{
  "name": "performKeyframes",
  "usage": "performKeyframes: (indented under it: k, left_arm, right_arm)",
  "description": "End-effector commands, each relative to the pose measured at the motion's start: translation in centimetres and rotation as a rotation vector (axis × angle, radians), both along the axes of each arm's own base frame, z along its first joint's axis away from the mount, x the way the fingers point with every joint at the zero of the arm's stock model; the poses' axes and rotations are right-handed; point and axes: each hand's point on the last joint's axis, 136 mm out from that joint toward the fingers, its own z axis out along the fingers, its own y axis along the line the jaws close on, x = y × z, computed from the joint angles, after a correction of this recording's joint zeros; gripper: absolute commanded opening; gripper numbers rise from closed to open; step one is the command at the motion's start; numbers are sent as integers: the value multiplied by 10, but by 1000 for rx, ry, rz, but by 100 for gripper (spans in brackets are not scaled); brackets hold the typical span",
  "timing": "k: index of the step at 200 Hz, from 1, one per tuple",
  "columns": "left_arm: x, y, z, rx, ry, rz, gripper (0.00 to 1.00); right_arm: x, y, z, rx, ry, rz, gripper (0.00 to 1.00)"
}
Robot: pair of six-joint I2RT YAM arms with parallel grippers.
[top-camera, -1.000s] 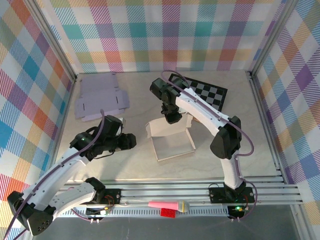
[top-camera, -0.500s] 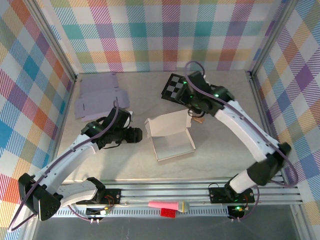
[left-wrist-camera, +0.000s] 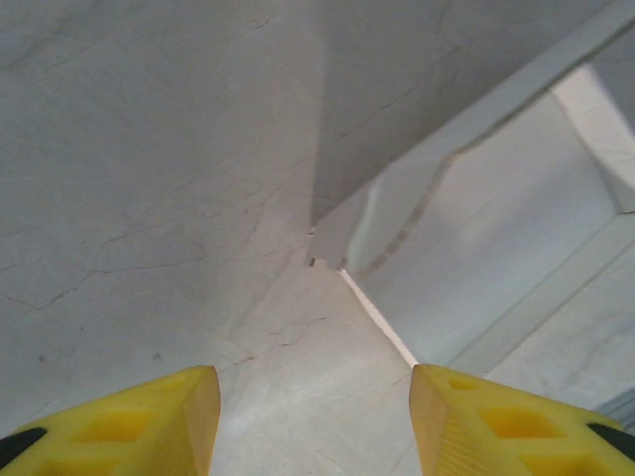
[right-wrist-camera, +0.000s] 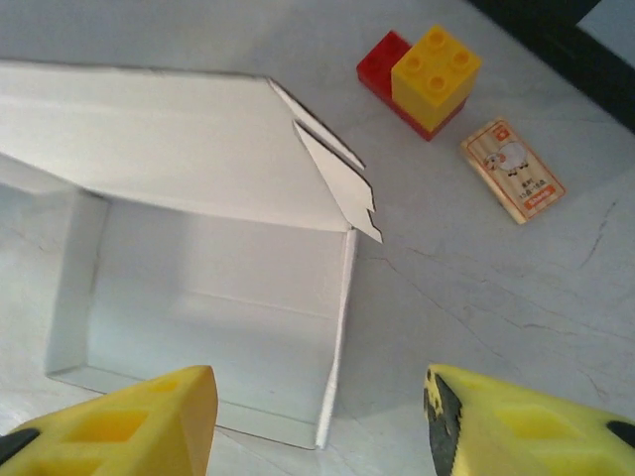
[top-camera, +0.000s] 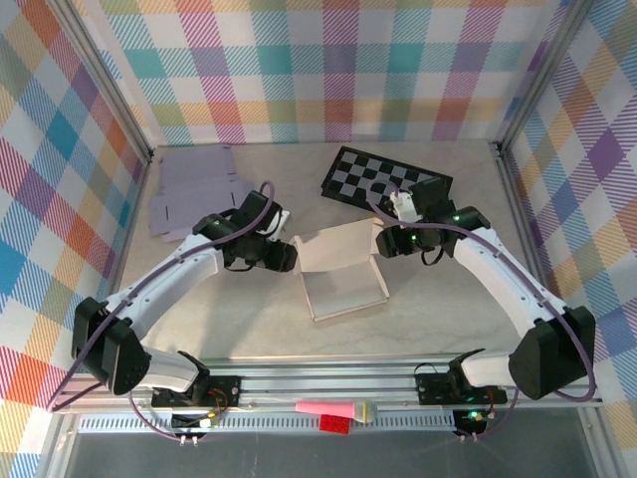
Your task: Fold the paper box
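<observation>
- paper box [right-wrist-camera: 198, 268]: thin white card, matt and smooth, with raw cut edges.
- bench [right-wrist-camera: 476, 288]: pale stone-look top, smooth, finely veined, slight sheen.
- toy bricks [right-wrist-camera: 422, 77]: red and yellow plastic, glossy.
- small card [right-wrist-camera: 513, 170]: printed paper, matt.
- left pincer [left-wrist-camera: 313, 397] and right pincer [right-wrist-camera: 316, 397]: smooth yellow plastic fingers.
- frame rails [top-camera: 348, 381]: bare ribbed metal.
- walls [top-camera: 299, 70]: plaid, cloth-like, matt.

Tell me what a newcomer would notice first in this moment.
A half-folded white paper box sits mid-table with its lid flap up. The left gripper is at its left side and the right gripper at its right, both open and empty. Behind it lies a black checkerboard, a flat box blank lies far left, and yellow and red bricks sit near the flap.
</observation>
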Motion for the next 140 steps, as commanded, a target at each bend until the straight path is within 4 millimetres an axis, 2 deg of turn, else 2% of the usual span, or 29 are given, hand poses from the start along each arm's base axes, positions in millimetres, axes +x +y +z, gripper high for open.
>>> performKeyframes:
  k: [1,25,42,66,102,140]
  left_arm:
    - [12,5,-1,37,-18,-10,52]
    - [20,-4,-7,14,-6,-13,51]
    - [24,-9,-9,6,-2,-15,50]
    - [28,-14,-10,-14,-1,-14,47]
    - [32,-21,-11,-42,4,-5,42]
    - [38,-28,-11,-70,9,9,36]
  right_arm:
    - [20,10,-5,-1,-98,149,59]
    - [33,16,-17,-7,-87,195,60]
    - [41,24,-19,4,-72,231,60]
    - [54,24,-23,-29,-54,229,56]
    - [55,33,-15,15,-31,244,47]
    - [51,29,-13,5,-28,232,37]
